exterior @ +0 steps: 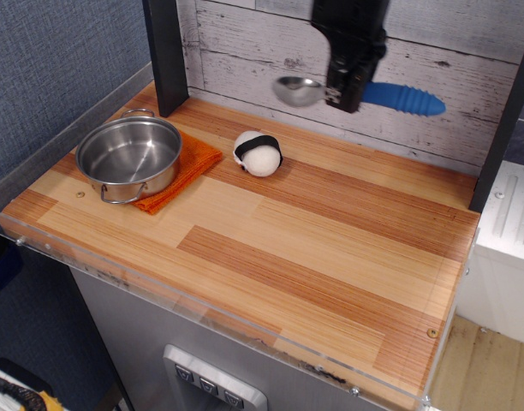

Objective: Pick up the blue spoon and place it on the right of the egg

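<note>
Gripper (346,92), top centre of frame, clamps the spoon (365,92) level in the air, bowl left and blue handle right, well above the egg (258,153) lying lower left on the table (330,248), right of the pot (129,157).

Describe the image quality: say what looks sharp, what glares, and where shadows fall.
In observation.image, sharp except for the gripper and the blue spoon in it, which show motion blur; bright glare on its metal bowl and on the steel pot; the egg casts only a soft, faint shadow.
</note>
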Controlling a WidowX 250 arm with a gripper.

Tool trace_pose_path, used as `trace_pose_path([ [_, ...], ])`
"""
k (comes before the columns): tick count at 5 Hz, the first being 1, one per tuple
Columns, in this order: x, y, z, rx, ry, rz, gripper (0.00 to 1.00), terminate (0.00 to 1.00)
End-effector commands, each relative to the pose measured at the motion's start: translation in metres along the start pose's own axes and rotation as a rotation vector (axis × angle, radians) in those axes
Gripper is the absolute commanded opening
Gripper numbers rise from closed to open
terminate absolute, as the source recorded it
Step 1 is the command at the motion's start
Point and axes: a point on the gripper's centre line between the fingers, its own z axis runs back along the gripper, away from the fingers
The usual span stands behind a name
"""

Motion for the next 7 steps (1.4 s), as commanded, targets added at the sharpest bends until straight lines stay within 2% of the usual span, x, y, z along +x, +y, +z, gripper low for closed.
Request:
trace_pose_path([
  [1,-0.011,-0.016,-0.041,0.024,-0.039,-0.023,0.00,0.00],
  [2,-0.016,-0.005,-0.066,0.068,-0.049,-0.026,0.00,0.00],
  [3,-0.021,0.003,-0.078,0.062,-0.057,-0.041,0.00,0.00],
  [4,-0.027,0.007,-0.087,0.059,-0.023,-0.045,0.00,0.00],
  [5,-0.027,0.010,-0.087,0.111,-0.014,-0.001,1.00,0.00],
  [6,-0.024,0.009,-0.089,0.119,0.014,-0.041,1.00,0.00],
  [7,-0.021,0.009,-0.084,0.098,0.046,-0.044,1.00,0.00],
])
